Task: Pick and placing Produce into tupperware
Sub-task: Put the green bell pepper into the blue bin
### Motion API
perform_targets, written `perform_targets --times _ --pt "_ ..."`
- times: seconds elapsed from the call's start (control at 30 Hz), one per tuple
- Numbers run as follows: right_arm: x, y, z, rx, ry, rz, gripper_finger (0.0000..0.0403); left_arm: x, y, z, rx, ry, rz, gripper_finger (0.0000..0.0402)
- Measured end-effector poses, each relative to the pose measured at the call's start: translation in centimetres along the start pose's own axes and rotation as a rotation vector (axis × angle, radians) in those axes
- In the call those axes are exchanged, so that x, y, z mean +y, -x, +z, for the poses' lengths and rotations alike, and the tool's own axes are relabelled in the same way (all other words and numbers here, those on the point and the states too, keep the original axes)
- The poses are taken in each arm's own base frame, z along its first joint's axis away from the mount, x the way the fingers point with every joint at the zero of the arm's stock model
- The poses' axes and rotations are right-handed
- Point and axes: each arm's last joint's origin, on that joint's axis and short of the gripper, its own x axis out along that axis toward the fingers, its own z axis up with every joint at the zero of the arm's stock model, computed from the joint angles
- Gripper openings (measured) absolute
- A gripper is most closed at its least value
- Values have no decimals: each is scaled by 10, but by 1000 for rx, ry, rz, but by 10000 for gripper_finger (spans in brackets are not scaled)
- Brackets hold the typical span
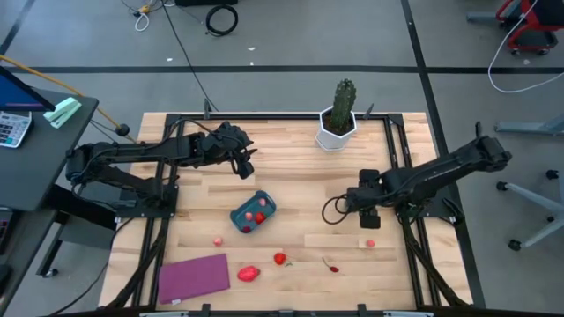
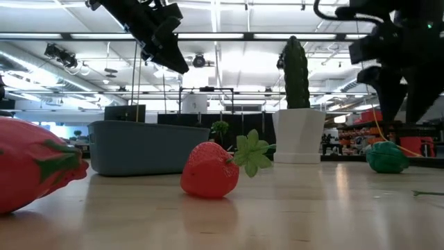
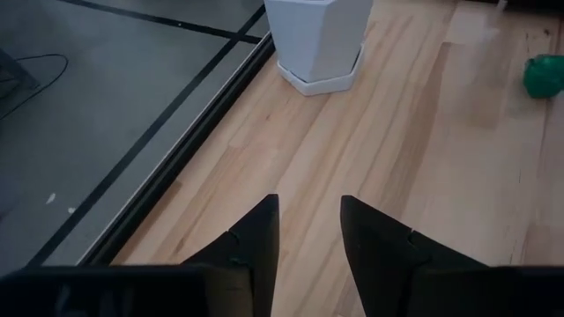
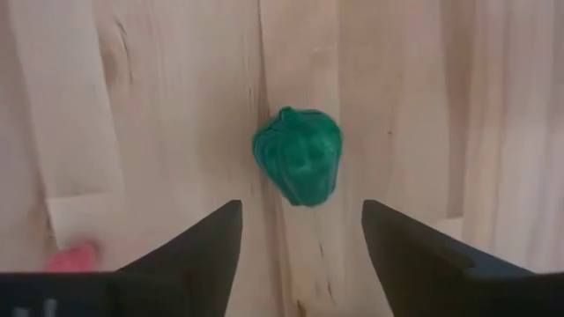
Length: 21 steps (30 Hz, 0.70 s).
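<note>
Tupperware [image 1: 253, 212]: teal-blue, near the middle of the worktop [image 1: 291, 167], a little to the left; some red pieces inside.
Green piece [image 4: 297, 156]: on bare wood at the right side, directly under the right gripper [image 4: 301, 231], between the lines of its two fingers but not touched.
Strawberry [image 2: 210, 170]: on the near part of the worktop, with green leaves, apart from the tupperware.
Other red produce: one larger red piece [image 1: 248, 274] near the front edge beside the purple mat [image 1: 193, 276]; small pink pieces [image 1: 218, 239] scattered, one [image 1: 370, 244] near the right gripper.
Right gripper: low over the green piece, jaws wide, holding nothing.
Left gripper [image 3: 307, 231]: raised over the far left part, jaws with a narrow gap, empty.
Cactus [image 1: 343, 101]: in white pot [image 1: 335, 132], far side, right of middle.
</note>
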Motion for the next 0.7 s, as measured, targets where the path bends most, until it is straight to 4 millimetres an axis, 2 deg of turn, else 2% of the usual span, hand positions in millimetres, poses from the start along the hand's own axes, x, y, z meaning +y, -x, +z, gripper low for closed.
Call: perform_targets --times 0.17,0.5,0.7 --pt "3 -21 -3 -7 38 0 269 0 0 0 -1 1 0 128" --pt "6 -26 4 -51 38 13 287 0 0 0 -1 1 0 122" --pt "7 -43 10 23 53 -13 290 0 0 0 -1 1 0 119"
